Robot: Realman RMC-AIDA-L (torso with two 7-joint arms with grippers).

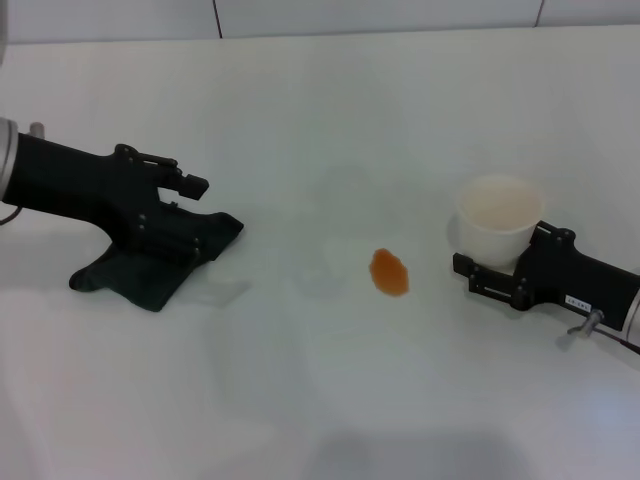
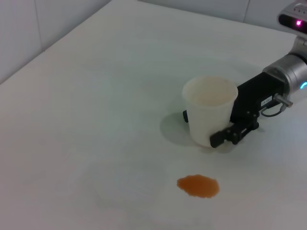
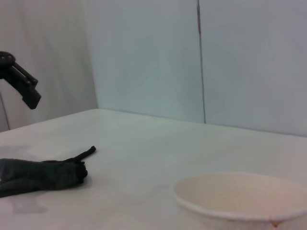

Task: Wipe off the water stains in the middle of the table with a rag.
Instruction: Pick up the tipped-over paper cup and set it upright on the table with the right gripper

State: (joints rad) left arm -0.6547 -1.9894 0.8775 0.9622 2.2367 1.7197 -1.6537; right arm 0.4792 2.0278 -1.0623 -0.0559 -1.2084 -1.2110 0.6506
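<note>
A: Where's the stain?
B: Orange-brown stain [image 1: 389, 272] sits mid surface [image 1: 320, 120], uncovered.
A: Rag?
B: Black rag [image 1: 150, 265] lies flat, well left of stain. Left end effector [image 1: 190, 205] is over it, fingers spread, nothing held.
A: Right side?
B: White cup [image 1: 498, 218] just right of stain; right end effector [image 1: 478, 272] opening at cup's base.

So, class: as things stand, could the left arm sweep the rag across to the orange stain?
Probably yes: the left gripper is above the rag, and bare table lies between it and the stain.
</note>
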